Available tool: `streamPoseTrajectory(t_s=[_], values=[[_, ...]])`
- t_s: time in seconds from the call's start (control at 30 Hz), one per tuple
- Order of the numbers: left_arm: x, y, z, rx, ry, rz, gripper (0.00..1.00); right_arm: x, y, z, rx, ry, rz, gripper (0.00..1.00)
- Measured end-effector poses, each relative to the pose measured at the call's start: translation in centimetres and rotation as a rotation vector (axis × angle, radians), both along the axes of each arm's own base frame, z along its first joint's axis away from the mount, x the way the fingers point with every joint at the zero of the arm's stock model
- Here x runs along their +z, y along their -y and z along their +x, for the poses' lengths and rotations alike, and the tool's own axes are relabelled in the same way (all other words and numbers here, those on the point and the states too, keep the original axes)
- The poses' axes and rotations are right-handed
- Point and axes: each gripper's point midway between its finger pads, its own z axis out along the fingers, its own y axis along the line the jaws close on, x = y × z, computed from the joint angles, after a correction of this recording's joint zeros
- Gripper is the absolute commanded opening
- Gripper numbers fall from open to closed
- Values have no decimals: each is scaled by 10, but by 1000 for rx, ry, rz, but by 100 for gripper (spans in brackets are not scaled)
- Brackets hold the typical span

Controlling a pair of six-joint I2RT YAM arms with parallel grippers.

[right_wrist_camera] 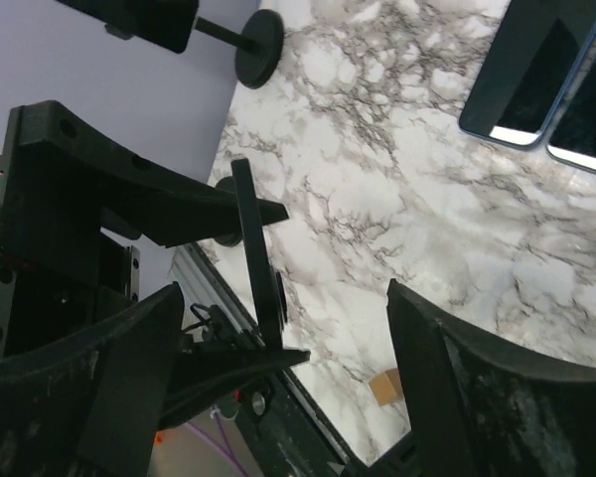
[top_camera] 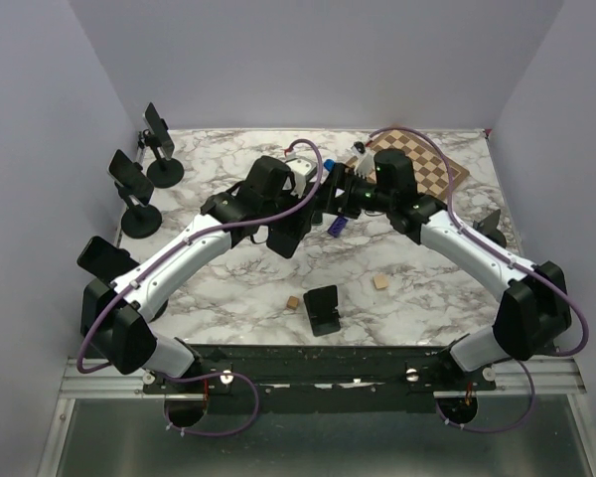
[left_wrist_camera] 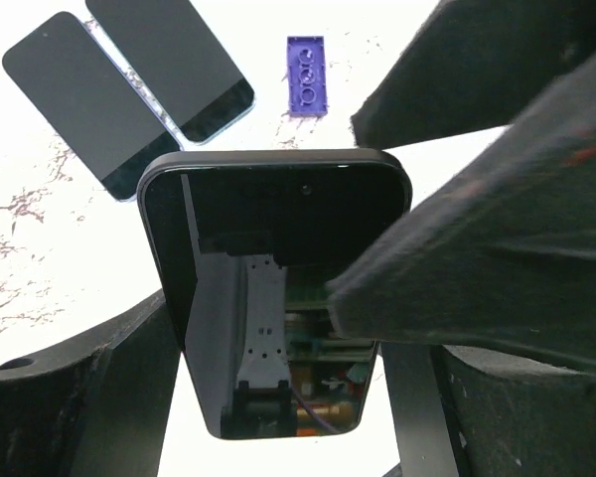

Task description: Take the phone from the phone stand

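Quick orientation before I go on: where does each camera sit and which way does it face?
Top external: above and behind the bases, looking down on the table; left arm and right arm show.
Left wrist: on the left gripper, looking down at the phone in its jaws; flat phones and brick beyond.
Right wrist: on the right gripper, looking toward the left wall; its open jaws frame the phone edge-on.
Shared: both wrist views show the held phone and flat phones.

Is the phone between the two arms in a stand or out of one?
Out: the left gripper clamps the phone, raised above the table and touching nothing else.
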Motion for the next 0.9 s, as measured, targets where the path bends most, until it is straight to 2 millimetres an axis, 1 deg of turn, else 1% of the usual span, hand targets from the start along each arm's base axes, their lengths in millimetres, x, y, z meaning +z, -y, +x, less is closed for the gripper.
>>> streamPoseTrajectory(t_s=[0.03, 0.07, 0.13, 0.2, 0.3, 0.37, 0.43, 0.5, 0.53, 0.63, 0.7, 0.73, 0.8, 0.87, 0.9], values=[[0, 0, 1, 3, 3, 1, 0, 0, 3, 2, -23, 2, -11, 98], [0, -1, 2, 10, 10, 4, 0, 0, 8, 4, -54, 2, -28, 100], [-1, -4, 5, 26, 20, 14, 0, -4, 17, 6, -110, -4, -71, 100], [-3, -8, 9, 55, 30, 31, 0, -9, 34, 11, -200, -10, -137, 100], [-10, -16, 18, 110, 33, 62, 0, -14, 68, 19, -356, -12, -233, 100], [-20, -22, 26, 152, 13, 82, 0, -14, 93, 24, -445, -5, -289, 100], [-37, -32, 37, 211, -34, 93, 0, -14, 114, 24, -504, 8, -344, 100], [-56, -47, 51, 286, -92, 107, 0, -16, 131, 22, -543, 16, -402, 100], [-62, -53, 55, 312, -116, 112, 0, -16, 138, 19, -553, 23, -429, 100], [-85, -76, 85, 430, -210, 132, 0, -16, 152, 8, -564, 52, -469, 100], [-93, -89, 105, 491, -248, 134, 0, -16, 160, -3, -561, 71, -479, 100], [-97, -96, 119, 522, -269, 139, 0, -16, 162, -8, -558, 79, -481, 100], [-98, -105, 139, 560, -283, 146, 0, -13, 167, -16, -556, 94, -474, 100], [-98, -113, 165, 592, -289, 145, 0, -11, 168, -20, -552, 103, -465, 100], [-97, -115, 171, 599, -289, 142, 0, -12, 168, -23, -544, 106, -462, 100]])
